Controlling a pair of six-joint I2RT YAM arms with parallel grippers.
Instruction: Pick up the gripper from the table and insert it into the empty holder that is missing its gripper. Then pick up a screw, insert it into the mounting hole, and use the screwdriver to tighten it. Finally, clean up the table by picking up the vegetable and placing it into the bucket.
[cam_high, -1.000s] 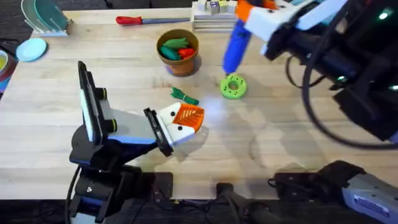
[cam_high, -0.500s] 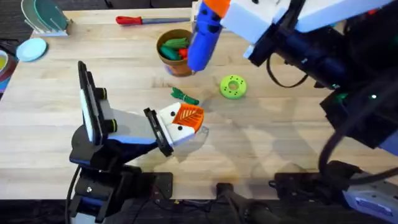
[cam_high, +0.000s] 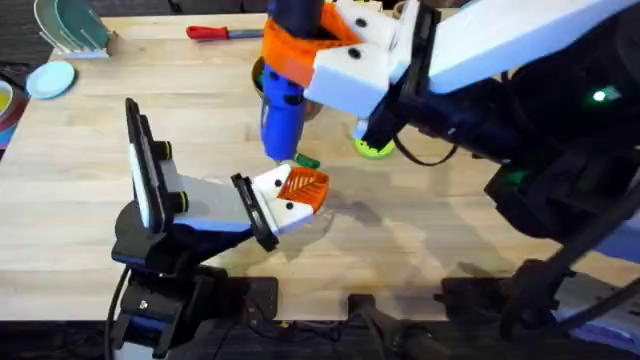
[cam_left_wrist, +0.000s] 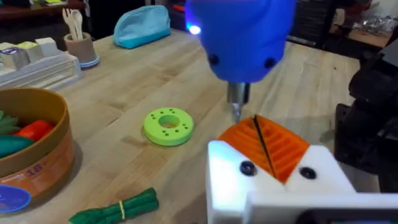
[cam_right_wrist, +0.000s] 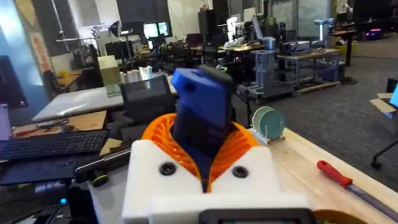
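Note:
My right gripper (cam_high: 300, 50) is shut on the blue screwdriver (cam_high: 283, 110), also seen as the screwdriver (cam_right_wrist: 202, 115). It hangs nearly upright, and the metal tip of the screwdriver (cam_left_wrist: 239, 37) is just above my left gripper (cam_left_wrist: 258, 127). My left gripper (cam_high: 305, 185) is shut, its orange ribbed pads pressed together. The orange gripper (cam_left_wrist: 286, 149) sits in its white holder (cam_left_wrist: 317, 183), which has a dark screw head on its face. The green vegetable (cam_left_wrist: 121, 207) lies on the table beside the bucket (cam_left_wrist: 43, 165). From overhead the vegetable (cam_high: 306, 160) is partly hidden.
A lime-green disc (cam_left_wrist: 168, 126) lies behind the screwdriver tip. Toy vegetables fill the bucket. At the back of the table are a red-handled tool (cam_high: 215, 32), a beige cup (cam_left_wrist: 78, 45) and a blue pouch (cam_left_wrist: 143, 26). A blue lid (cam_high: 50, 78) rests far left.
My right arm has carried the screwdriver from the back right leftward and nearer, past the bucket, to just above my left gripper. The left arm has not moved.

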